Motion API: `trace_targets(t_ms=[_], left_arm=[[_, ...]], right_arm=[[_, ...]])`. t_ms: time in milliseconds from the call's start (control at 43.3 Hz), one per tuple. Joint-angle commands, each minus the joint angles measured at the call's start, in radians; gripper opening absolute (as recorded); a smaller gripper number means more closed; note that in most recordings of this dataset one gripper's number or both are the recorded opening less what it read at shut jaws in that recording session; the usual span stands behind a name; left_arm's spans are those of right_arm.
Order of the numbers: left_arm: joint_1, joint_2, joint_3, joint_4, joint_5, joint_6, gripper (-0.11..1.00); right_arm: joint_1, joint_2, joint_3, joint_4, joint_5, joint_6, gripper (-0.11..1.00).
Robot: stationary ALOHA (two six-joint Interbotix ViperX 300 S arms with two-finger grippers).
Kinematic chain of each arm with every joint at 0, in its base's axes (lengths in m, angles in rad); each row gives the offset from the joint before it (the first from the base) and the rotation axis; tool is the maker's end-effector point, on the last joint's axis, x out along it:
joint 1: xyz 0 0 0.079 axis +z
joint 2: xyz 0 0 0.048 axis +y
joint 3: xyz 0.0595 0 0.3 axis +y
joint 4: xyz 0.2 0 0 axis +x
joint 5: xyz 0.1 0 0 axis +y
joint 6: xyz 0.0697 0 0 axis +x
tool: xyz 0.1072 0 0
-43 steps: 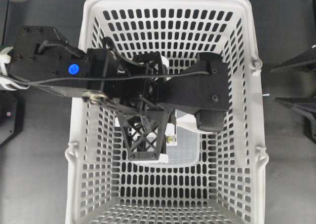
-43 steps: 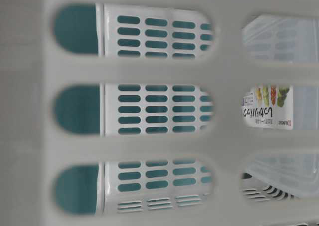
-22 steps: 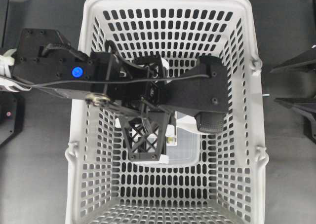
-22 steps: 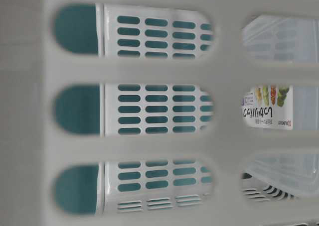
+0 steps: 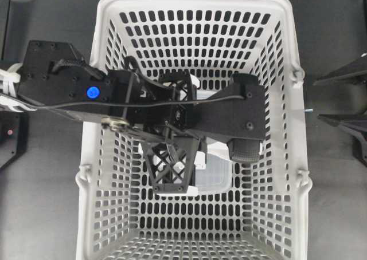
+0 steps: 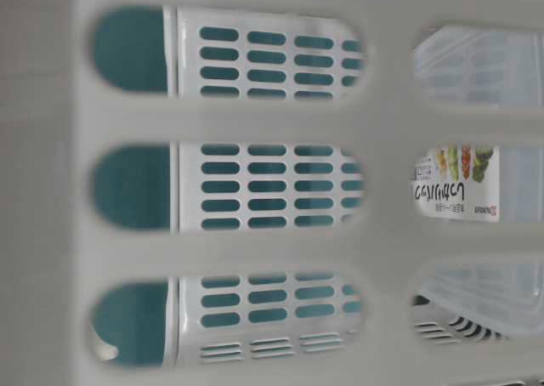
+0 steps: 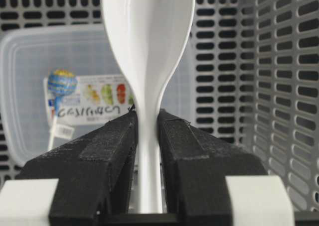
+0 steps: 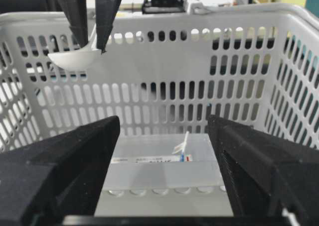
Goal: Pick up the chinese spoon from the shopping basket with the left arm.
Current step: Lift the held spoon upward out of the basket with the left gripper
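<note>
Over the left rim of the shopping basket, the left arm (the one with the blue dot) reaches across the dark tabletop into the basket's middle. Its left pincer is clamped on the chinese spoon, the 2 black pads pressing the narrow handle from either side while the glossy white bowl stands out beyond the fingertips. From the right wrist view the spoon hangs up near the basket's rim, clear of the floor. Below it a clear plastic container with a printed label lies on the basket floor, and a lollipop with a white stick lies on its lid. Farther right, the right pincer stands outside the basket, its jaws spread wide and holding nothing.
</note>
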Motion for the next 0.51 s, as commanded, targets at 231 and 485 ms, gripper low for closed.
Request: trace_targets(t_ms=[231, 485], left_arm=[[-0.012, -0.020, -0.011, 0.003, -0.006, -0.002, 0.13], [-0.012, -0.020, -0.009, 0.003, -0.003, 0.000, 0.13]], right_arm=[[0.002, 0.006, -0.003, 0.003, -0.020, 0.002, 0.69], [0.002, 0.006, 0.003, 0.003, -0.018, 0.002, 0.69]])
